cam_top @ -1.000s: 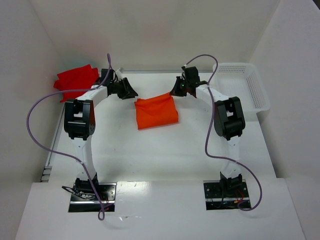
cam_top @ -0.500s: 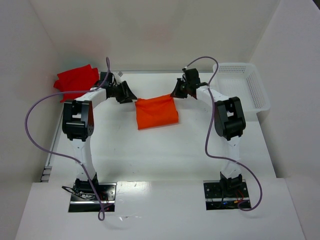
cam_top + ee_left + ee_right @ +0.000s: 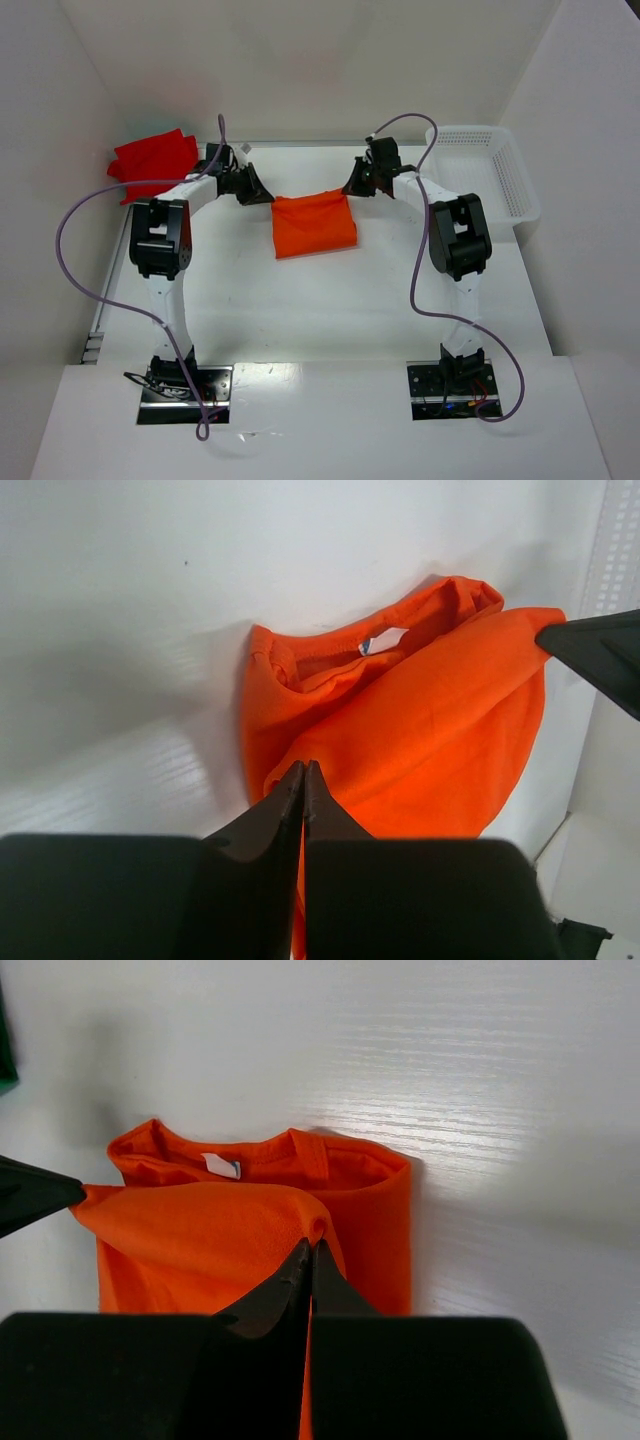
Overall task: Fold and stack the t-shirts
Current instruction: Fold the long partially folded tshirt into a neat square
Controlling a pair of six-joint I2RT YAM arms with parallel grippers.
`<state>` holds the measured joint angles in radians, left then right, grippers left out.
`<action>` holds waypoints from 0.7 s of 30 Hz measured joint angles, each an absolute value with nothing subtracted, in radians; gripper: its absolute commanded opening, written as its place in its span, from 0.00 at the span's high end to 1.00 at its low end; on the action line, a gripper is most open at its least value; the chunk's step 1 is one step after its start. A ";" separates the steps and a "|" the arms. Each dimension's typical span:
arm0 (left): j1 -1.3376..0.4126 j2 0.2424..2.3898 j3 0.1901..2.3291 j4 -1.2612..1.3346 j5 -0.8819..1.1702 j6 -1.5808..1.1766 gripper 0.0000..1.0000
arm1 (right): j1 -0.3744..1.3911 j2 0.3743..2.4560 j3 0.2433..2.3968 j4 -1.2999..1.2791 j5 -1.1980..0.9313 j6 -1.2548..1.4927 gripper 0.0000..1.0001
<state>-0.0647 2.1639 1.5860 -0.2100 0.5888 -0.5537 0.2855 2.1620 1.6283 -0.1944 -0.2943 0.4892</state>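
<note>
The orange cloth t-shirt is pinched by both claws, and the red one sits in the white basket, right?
No. The top view shows the red cloth t-shirt at the table's far left corner, outside the white plastic basket. The rest is right.

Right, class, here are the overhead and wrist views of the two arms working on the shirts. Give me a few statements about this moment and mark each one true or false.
1. The left end effector and the right end effector are each shut on the orange t-shirt. True.
2. The red garment lies inside the white basket. False: it lies at the far left of the table, and the basket is at the far right.
3. The orange t-shirt's neck label shows in the right wrist view. True.
4. The orange t-shirt is stacked on the red garment. False: the two lie apart, with the orange one in the middle of the table.
</note>
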 measured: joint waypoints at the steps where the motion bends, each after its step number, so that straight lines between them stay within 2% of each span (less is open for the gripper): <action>1: -0.065 2.173 1.599 -0.213 0.590 -0.553 1.00 | 0.285 2.162 1.628 -0.194 -0.292 0.489 1.00; 16: -0.069 2.199 1.775 -0.231 0.594 -0.553 1.00 | 0.238 2.032 1.549 -0.163 -0.265 0.497 1.00; 21: -0.069 2.250 1.810 -0.232 0.603 -0.554 0.96 | 0.237 2.026 1.539 -0.150 -0.265 0.497 1.00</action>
<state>-0.0692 2.2501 1.8095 -0.2321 0.6033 -0.5537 0.2367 2.0258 1.5394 -0.1505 -0.2646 0.4973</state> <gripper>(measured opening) 0.037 0.005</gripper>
